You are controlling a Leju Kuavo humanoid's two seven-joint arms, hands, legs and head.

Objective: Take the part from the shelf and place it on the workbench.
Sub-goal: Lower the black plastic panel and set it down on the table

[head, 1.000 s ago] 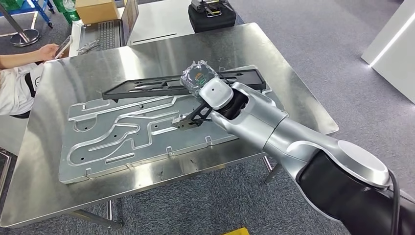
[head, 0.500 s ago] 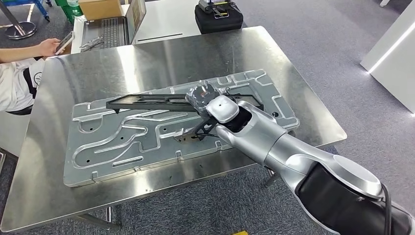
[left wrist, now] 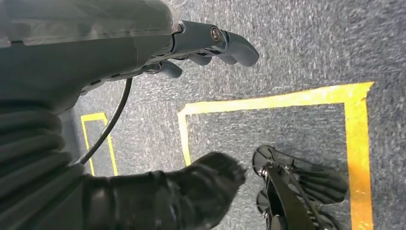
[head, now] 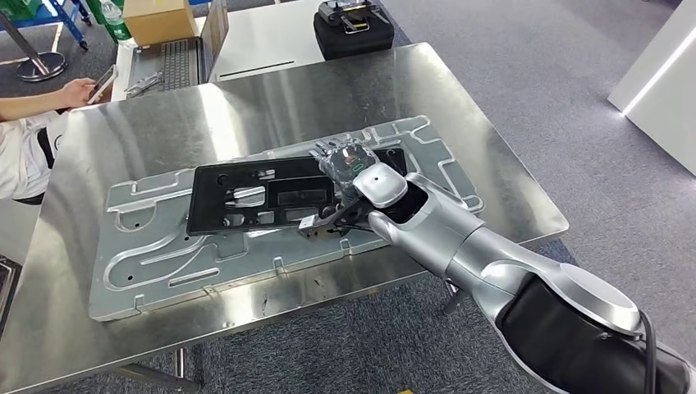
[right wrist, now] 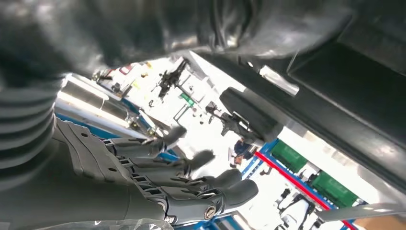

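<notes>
The long black frame-shaped part (head: 263, 197) is tilted over the grooved aluminium plate (head: 164, 263) that covers much of the steel workbench (head: 287, 90). My right hand (head: 349, 160), wrapped in clear film, hovers over the part's right end with its fingers spread. In the right wrist view the fingers (right wrist: 191, 179) are stretched out straight, with a bright gap between them and the black part (right wrist: 344, 96). My left hand (left wrist: 158, 48) hangs over grey carpet, its fingers and thumb apart and nothing in it.
A seated person (head: 33, 139) holds a phone at the bench's far left corner. Behind the bench stand a laptop (head: 176, 57), a cardboard box (head: 160, 16) and a black case (head: 353, 25). Yellow tape (left wrist: 268, 103) marks the carpet below my left hand.
The part went from tilted on its edge in my right hand to tilted less steeply. The hand came lower and its fingers have spread. The camera shifted slightly.
</notes>
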